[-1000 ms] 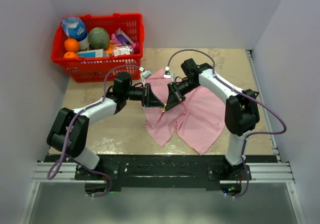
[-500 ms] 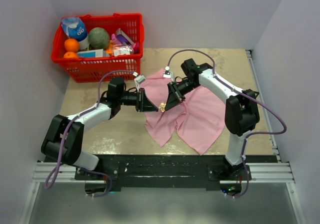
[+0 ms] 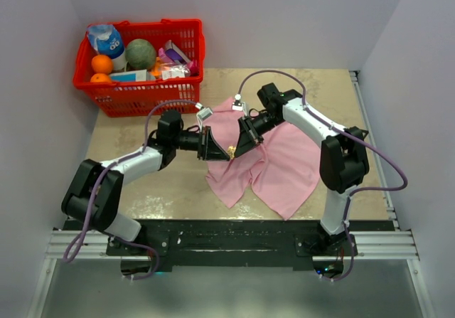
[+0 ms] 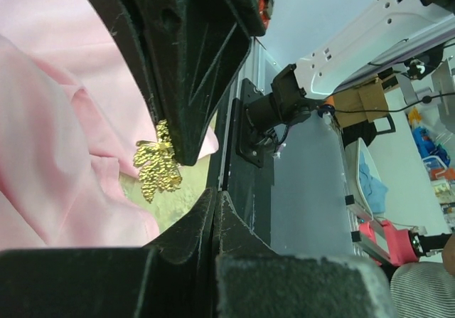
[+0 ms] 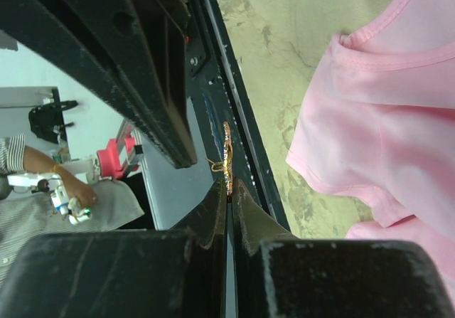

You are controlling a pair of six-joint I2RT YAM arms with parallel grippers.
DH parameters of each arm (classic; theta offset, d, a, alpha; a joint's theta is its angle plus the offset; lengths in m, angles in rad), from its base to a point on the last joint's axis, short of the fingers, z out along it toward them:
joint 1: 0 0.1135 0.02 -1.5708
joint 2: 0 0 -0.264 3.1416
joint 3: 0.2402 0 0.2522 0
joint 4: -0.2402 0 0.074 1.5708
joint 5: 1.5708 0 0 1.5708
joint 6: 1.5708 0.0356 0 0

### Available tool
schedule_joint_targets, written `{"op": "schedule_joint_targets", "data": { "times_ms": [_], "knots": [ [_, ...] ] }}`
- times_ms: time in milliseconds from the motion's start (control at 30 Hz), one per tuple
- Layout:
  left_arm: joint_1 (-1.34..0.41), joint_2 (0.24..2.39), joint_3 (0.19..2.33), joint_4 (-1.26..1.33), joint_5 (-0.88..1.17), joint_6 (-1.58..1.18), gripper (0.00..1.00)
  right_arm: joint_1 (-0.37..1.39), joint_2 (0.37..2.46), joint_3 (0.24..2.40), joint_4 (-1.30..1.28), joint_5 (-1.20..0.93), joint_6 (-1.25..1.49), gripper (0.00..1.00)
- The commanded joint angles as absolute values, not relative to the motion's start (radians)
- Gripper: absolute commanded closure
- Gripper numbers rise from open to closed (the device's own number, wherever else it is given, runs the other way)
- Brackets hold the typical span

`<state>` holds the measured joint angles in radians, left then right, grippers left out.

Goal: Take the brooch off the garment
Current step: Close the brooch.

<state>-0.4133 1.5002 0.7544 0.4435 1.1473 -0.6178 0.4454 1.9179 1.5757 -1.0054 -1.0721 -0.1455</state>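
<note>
Looking down from above: right claw (image 3: 235, 149) and left claw (image 3: 222, 151) sit tip to tip over the left edge of the pink shirt (image 3: 277, 165), with the brooch (image 3: 232, 151) a gold speck between them. Red basket (image 3: 142, 94) at the far left of the worktop (image 3: 163, 183) holds oranges (image 3: 102, 64), a green melon (image 3: 141, 53), a bottle (image 3: 106, 40) and packets (image 3: 174, 62).

Left wrist view: own claw clenched, nothing seen in it. Brooch hangs just ahead, at the other claw's tip, flat face to the camera.

Right wrist view: own claw clenched on the brooch, which is edge-on with its long axis in line with the fingers. It looks clear of the cloth. Drawing it away falls to the right arm.
</note>
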Motion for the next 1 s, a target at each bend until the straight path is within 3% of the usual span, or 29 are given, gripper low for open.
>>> {"op": "schedule_joint_targets", "data": {
  "times_ms": [0,967],
  "knots": [
    [-0.414,1.529,0.784,0.482,1.138,-0.643,1.00,0.456,1.890,1.591,-1.005,-1.089,-0.149,1.00],
    [-0.406,1.502,0.781,0.380,1.150,-0.586,1.00,0.500,1.885,1.632,-1.017,-1.003,-0.172,1.00]
  ]
}}
